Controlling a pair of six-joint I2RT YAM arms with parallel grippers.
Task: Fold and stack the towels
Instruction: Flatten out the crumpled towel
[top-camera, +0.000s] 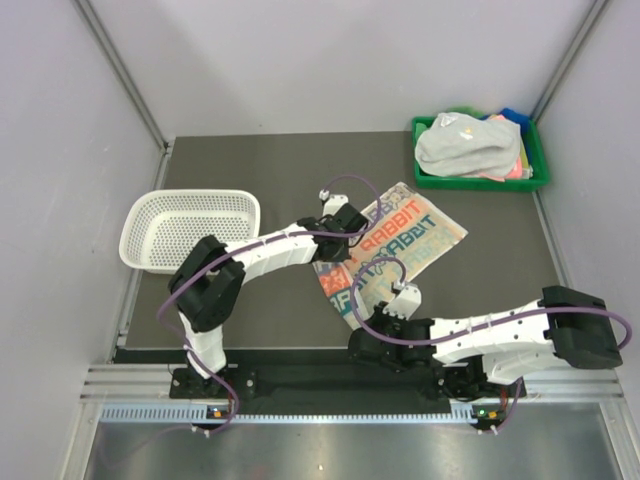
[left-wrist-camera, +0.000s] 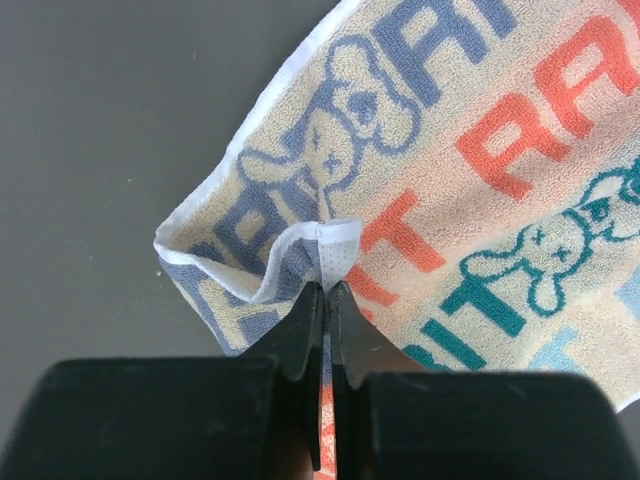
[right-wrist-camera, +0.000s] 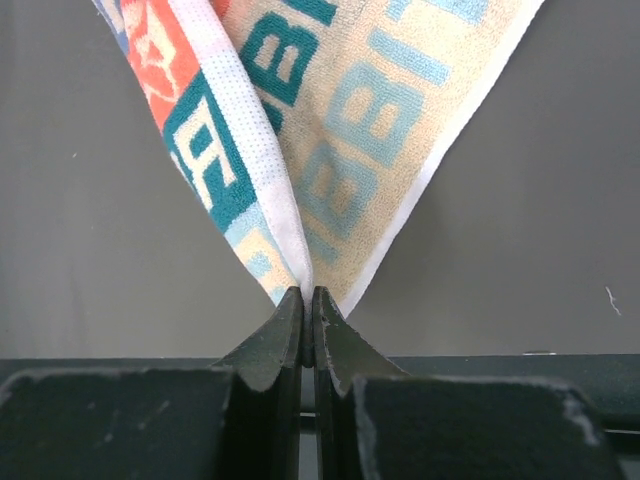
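Pinching lettered towel (top-camera: 400, 240) | left fingers (left-wrist-camera: 305, 330): left-edge hem | right fingers (right-wrist-camera: 285, 340): near corner | basket (top-camera: 190, 228) well apart

Basket (top-camera: 188, 232) left, spread towel (top-camera: 415, 235) centre, tray (top-camera: 478, 184) holding towels (top-camera: 465, 150) far right

The spread towel (top-camera: 412, 236) reads RABBIT repeatedly in coloured letters.

A dark grey table (top-camera: 250, 170) sits enclosed by plain pale walls (top-camera: 300, 60) on three sides.
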